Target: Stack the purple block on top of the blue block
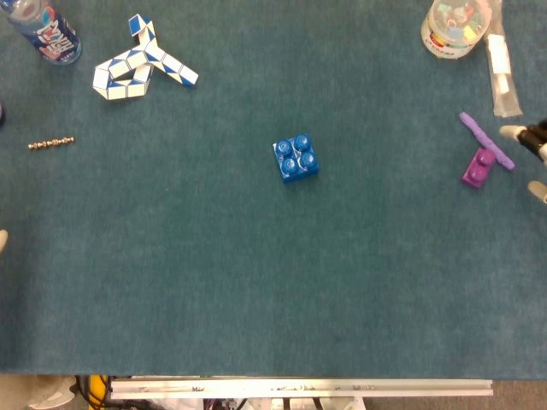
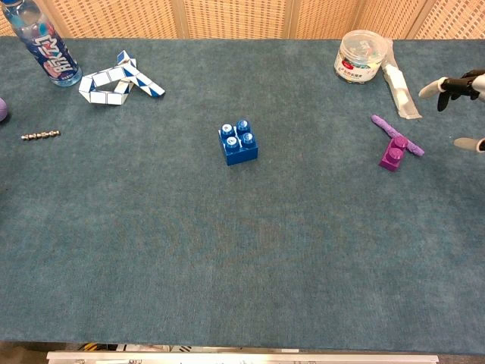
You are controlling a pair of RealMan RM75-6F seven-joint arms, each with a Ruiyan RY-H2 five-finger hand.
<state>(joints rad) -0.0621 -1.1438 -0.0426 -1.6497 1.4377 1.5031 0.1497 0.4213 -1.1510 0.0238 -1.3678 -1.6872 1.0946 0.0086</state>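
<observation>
The blue block [image 1: 296, 158] [image 2: 238, 142] sits studs-up near the middle of the table. The small purple block [image 1: 477, 168] [image 2: 392, 155] lies at the right, touching a purple stick [image 1: 485, 139] [image 2: 394, 130]. My right hand [image 1: 534, 141] [image 2: 458, 83] reaches in from the right edge, just right of the purple block and apart from it. Its fingers are spread and hold nothing. Of my left hand [image 1: 2, 240] only a pale tip shows at the left edge of the head view.
A drink bottle [image 1: 47, 30], a blue-and-white snake puzzle [image 1: 137, 64] and a short bead chain [image 1: 49, 143] lie at the back left. A clear jar [image 1: 457, 26] and a wrapped white tube [image 1: 500, 73] stand at the back right, behind the purple block.
</observation>
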